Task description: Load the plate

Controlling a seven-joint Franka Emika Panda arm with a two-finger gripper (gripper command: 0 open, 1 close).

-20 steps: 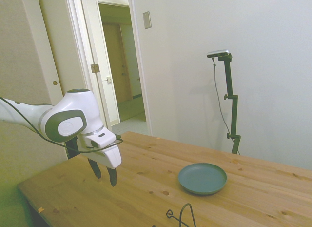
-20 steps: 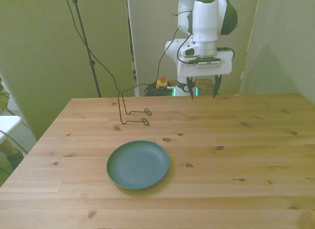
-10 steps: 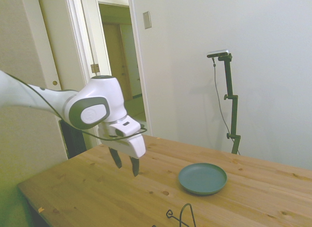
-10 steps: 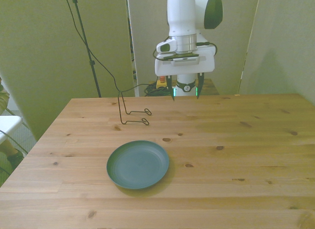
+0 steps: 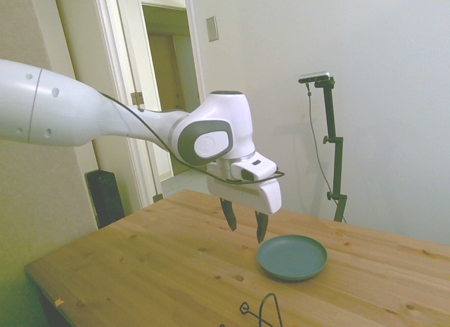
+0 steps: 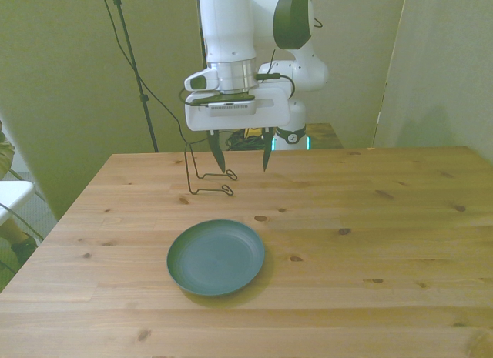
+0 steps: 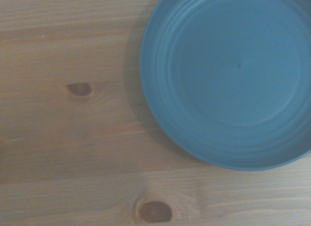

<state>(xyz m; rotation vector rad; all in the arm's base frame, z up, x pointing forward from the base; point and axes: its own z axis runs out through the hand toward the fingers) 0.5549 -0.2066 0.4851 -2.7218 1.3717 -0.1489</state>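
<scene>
The plate (image 5: 292, 257) (image 6: 216, 257) (image 7: 228, 80) is round, shallow and dark teal, and lies flat and empty on the wooden table (image 6: 370, 219). My gripper (image 5: 243, 226) (image 6: 239, 155) hangs open in the air with nothing between its fingers. In the front view it is above the table behind the plate, a little toward the front view's right of the plate's middle. In the side view it is just left of the plate and well above the tabletop. The wrist view shows most of the plate beside bare wood.
A thin black wire stand (image 6: 206, 175) (image 5: 261, 310) sits on the table behind the plate, close under the gripper's fingers in the front view. A doorway (image 5: 172, 95) opens behind the arm in the side view.
The arm has swung out over the table, carrying the gripper from near the table's far edge toward the plate and toward the front view's left. The gripper stayed open. The plate has not moved.
</scene>
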